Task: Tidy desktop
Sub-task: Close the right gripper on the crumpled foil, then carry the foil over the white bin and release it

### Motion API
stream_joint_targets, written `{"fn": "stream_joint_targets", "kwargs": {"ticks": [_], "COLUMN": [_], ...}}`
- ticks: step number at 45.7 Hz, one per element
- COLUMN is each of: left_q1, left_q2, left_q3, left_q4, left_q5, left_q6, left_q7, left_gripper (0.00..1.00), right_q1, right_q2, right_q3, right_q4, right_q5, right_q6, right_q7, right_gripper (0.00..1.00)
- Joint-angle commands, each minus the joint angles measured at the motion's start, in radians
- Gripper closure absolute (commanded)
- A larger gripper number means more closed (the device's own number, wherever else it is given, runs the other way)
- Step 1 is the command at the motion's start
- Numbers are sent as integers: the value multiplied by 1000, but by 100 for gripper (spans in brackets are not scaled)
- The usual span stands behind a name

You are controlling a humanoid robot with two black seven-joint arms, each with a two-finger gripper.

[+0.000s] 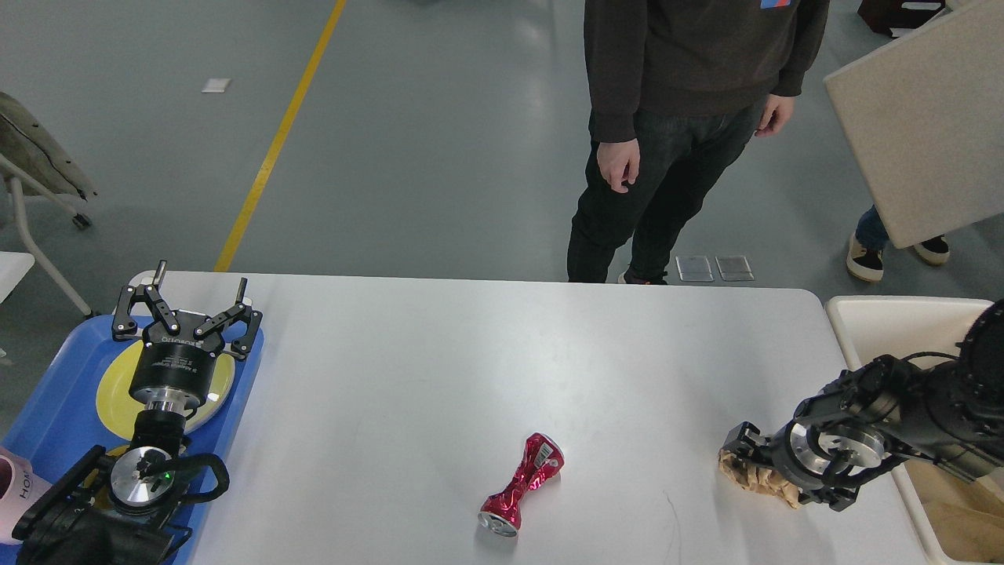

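Desktop [439,369] long axis runs left-right.

crushed red can [522,486] | brown paper wad [751,477] | blue tray [55,408]

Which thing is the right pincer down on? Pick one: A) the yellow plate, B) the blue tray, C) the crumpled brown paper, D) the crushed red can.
C: the right pincer sits over the crumpled brown paper near the right edge of the desktop, while the crushed red can lies alone in the middle, apart from it.
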Motion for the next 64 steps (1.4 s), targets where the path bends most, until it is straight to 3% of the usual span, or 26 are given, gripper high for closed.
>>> {"fn": "stream_joint_targets", "kwargs": {"ticks": [1,2,3,35,47,64], "left_q1": [1,-1,1,-1,1,1], "left_q2": [0,0,0,0,0,2], "left_q3": [0,0,0,0,0,0], "left_q4": [0,0,0,0,0,0], "left_q5": [0,0,0,0,0,0], "left_q6": [0,0,-1,0,-1,0], "left_q7": [1,-1,-1,-1,-1,1], "left_gripper": [4,4,4,4,4,4], "right_q1": [6,6,6,70,458,1063], "right_q2": [-1,-1,-1,-33,-111,-113], "right_q3": [-2,-1,-1,-4,-95,-261], "right_q4": [4,6,7,69,277,644], "right_q5": [0,0,0,-2,1,5], "right_q6": [3,3,6,49,361,470], "right_q7": [-1,-1,-1,-11,-51,-51], "right_gripper": [89,98,100,100,100,100]}}
